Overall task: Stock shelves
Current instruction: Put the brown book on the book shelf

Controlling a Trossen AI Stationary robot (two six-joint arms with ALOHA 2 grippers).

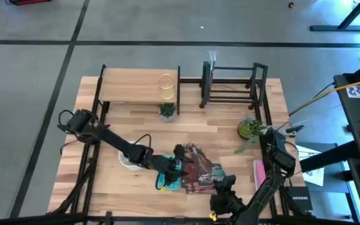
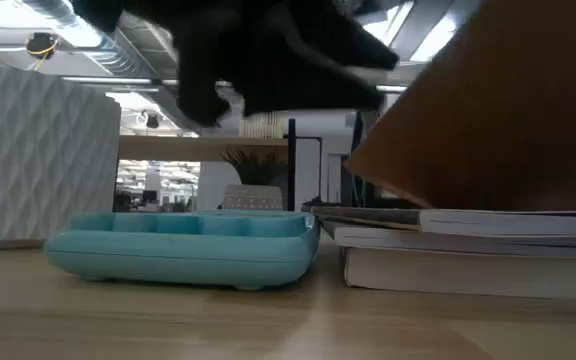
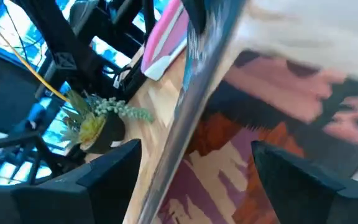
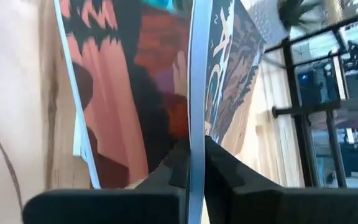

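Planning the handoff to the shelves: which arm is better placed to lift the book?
Right, probably: the right gripper is already pinched on the book edge; the left gripper hangs open around it.

Bare tabletop point(image 1: 205, 128) is lying open across the middle, between the wooden shelf point(image 1: 136, 84) and black bar rack point(image 1: 230, 84) at the far edge and the clutter at the near edge. A wire basket point(image 1: 166, 84) is sitting on the shelf board and a small plant point(image 1: 167, 111) is standing just in front of it, narrowing that approach. Near the right edge a potted plant point(image 1: 250, 130) and a pink book point(image 1: 260, 174) are crowding the table, while the book stack point(image 1: 202, 172), teal tray point(image 1: 167, 182) and white bowl point(image 1: 127, 162) are filling the near side.
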